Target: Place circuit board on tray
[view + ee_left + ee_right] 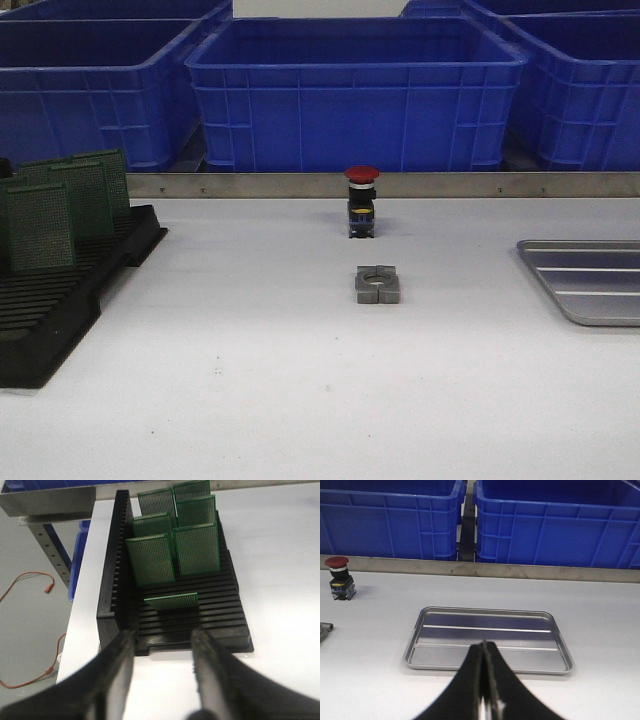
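- On the left side of the table [300,400] we see the black slotted rack [60,300], and the green circuit boards [65,210] are all in it, most of them standing upright in their slots.
- From our left wrist view, one circuit board [171,601] sits lower and nearer to us than the others; we cannot tell whether it leans, lies flat or is only sunk deeper in its slot.
- Our left gripper [162,650] hovers just short of the rack's near edge with its fingers [120,660] apart and nothing between them, so we judge that no board has been picked up yet.
- Well apart from the rack, at the right edge of the front view, the tray [590,310] lies flat on the table, and its ridged base [485,640] carries no board.
- Our right gripper [484,680] hangs near the tray's closer rim with its fingers pressed together, holding nothing.
- Between rack and tray stand a red push button [362,200] and a grey metal block [377,285], neither of which we need; blue bins [350,90] line the far side.
- We judge the task to be at its very start: grasping a board, lifting it free, carrying it across and setting it on the tray are all left to do.
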Controlling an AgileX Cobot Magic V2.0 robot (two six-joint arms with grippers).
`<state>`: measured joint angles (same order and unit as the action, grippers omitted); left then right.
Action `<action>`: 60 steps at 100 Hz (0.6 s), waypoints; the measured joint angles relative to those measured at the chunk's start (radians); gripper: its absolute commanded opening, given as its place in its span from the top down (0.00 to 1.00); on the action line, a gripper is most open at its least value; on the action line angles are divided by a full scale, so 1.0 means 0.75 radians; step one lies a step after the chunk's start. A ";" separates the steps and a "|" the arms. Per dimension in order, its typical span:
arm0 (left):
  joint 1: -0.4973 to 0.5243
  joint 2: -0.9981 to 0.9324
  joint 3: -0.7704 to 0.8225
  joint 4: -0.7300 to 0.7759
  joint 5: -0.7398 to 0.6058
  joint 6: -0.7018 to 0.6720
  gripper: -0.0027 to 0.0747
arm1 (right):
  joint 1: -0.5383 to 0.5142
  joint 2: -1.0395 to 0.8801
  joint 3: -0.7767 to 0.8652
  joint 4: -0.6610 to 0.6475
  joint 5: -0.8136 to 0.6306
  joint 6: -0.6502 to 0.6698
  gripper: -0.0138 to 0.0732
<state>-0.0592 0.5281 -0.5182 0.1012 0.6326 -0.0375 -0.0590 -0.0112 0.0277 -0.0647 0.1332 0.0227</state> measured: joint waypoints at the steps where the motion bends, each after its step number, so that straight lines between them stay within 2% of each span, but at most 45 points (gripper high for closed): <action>1: 0.000 0.019 -0.008 0.000 0.000 0.006 0.35 | 0.000 0.000 0.000 0.000 0.000 0.000 0.91; 11: 0.000 0.141 -0.064 -0.003 0.000 0.161 0.35 | 0.000 0.000 0.000 0.000 0.000 0.000 0.91; 29: 0.000 0.338 -0.148 -0.064 0.000 0.736 0.37 | 0.000 0.000 0.000 0.000 0.000 0.000 0.91; 46: 0.000 0.518 -0.184 -0.220 0.000 1.318 0.37 | 0.000 0.000 0.000 0.000 0.000 0.000 0.91; 60: 0.000 0.663 -0.213 -0.281 -0.018 1.591 0.37 | 0.000 0.000 0.000 0.000 0.000 0.000 0.91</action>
<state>-0.0592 1.0254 -0.6778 -0.1095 0.6194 1.1558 -0.0590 -0.0112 0.0277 -0.0647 0.1332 0.0227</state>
